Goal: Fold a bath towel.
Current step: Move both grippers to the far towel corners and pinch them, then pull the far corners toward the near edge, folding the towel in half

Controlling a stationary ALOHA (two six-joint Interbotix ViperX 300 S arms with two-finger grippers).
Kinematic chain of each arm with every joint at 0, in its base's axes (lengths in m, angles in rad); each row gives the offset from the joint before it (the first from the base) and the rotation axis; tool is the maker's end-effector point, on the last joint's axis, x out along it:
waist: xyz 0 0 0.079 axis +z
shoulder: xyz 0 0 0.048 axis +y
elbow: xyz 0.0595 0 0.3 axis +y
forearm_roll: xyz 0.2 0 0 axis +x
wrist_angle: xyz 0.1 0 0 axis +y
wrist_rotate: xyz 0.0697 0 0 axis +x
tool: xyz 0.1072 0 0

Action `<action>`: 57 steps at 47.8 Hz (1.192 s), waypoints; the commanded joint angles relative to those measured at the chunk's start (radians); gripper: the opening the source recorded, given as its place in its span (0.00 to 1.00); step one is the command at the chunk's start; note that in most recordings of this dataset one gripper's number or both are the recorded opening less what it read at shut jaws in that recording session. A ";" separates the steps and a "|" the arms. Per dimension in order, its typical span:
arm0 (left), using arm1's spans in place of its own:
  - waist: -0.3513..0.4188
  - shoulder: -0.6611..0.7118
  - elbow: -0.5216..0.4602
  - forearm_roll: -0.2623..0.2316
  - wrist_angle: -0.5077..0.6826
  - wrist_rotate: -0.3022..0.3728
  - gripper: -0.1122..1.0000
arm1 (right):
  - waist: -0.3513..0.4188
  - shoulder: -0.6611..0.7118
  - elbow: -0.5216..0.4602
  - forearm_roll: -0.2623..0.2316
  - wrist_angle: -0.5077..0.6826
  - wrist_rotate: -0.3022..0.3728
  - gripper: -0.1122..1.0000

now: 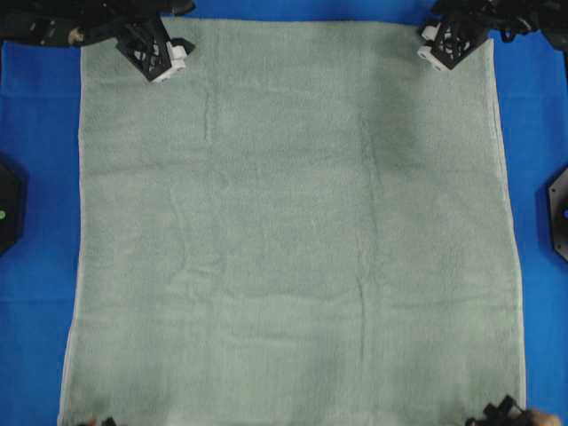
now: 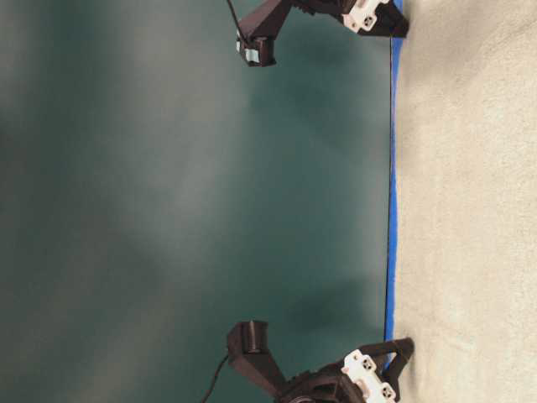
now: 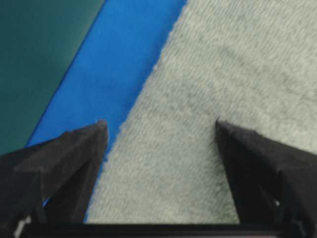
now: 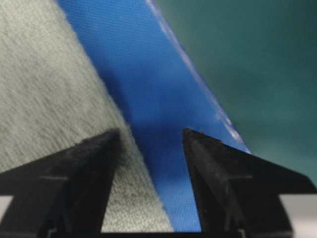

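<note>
The bath towel [image 1: 293, 222], pale sage-green and fuzzy, lies spread flat as a large square. My left gripper [image 1: 164, 55] stands open at its far left corner. In the left wrist view the gripper [image 3: 161, 126] has its jaws wide apart, straddling the towel's [image 3: 223, 74] hemmed edge with nothing pinched. My right gripper [image 1: 441, 46] stands open at the far right corner. In the right wrist view the gripper [image 4: 151, 133] has one finger over the towel [image 4: 44, 84] and the other over blue cloth.
A bright blue cloth [image 1: 35, 106] lies under the towel and shows along its sides. Black fixtures sit at the left edge [image 1: 7, 204] and right edge [image 1: 559, 213]. More black hardware [image 1: 501, 413] shows at the near right corner. A teal backdrop [image 3: 39, 49] lies beyond the blue cloth.
</note>
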 commanded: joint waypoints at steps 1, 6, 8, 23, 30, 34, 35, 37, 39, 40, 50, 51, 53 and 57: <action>0.000 -0.008 -0.017 0.002 0.015 0.006 0.83 | -0.003 0.006 -0.012 -0.002 -0.009 0.002 0.63; 0.000 -0.005 -0.025 0.002 0.069 0.020 0.77 | -0.003 0.008 -0.009 0.000 0.000 0.003 0.60; 0.002 -0.003 -0.029 0.002 0.103 0.029 0.70 | -0.003 0.006 -0.008 0.002 0.006 0.003 0.56; 0.000 -0.002 -0.041 -0.002 0.195 0.043 0.15 | 0.006 -0.005 0.015 0.014 0.041 0.009 0.10; -0.002 -0.046 -0.049 -0.002 0.216 0.038 0.15 | 0.006 -0.037 0.018 0.017 0.044 0.018 0.10; -0.005 -0.104 -0.058 -0.002 0.268 0.037 0.15 | 0.012 -0.092 0.018 0.017 0.049 0.023 0.10; -0.006 -0.121 -0.063 -0.002 0.284 0.035 0.15 | 0.014 -0.109 0.020 0.018 0.052 0.025 0.10; -0.012 -0.155 -0.069 -0.002 0.316 0.031 0.15 | 0.020 -0.144 0.021 0.020 0.060 0.029 0.10; -0.020 -0.187 -0.072 -0.002 0.347 0.025 0.15 | 0.028 -0.181 0.026 0.021 0.071 0.037 0.10; -0.025 -0.202 -0.074 -0.002 0.362 0.020 0.15 | 0.034 -0.201 0.029 0.021 0.077 0.038 0.10; -0.140 -0.356 -0.031 -0.005 0.491 -0.032 0.15 | 0.158 -0.410 0.081 0.023 0.184 0.101 0.10; -0.153 -0.365 -0.023 -0.005 0.495 -0.040 0.15 | 0.175 -0.428 0.089 0.023 0.193 0.112 0.10; -0.184 -0.379 0.002 -0.005 0.500 -0.071 0.15 | 0.227 -0.468 0.115 0.028 0.213 0.143 0.10; -0.255 -0.400 0.055 -0.005 0.500 -0.178 0.15 | 0.319 -0.518 0.163 0.041 0.236 0.201 0.10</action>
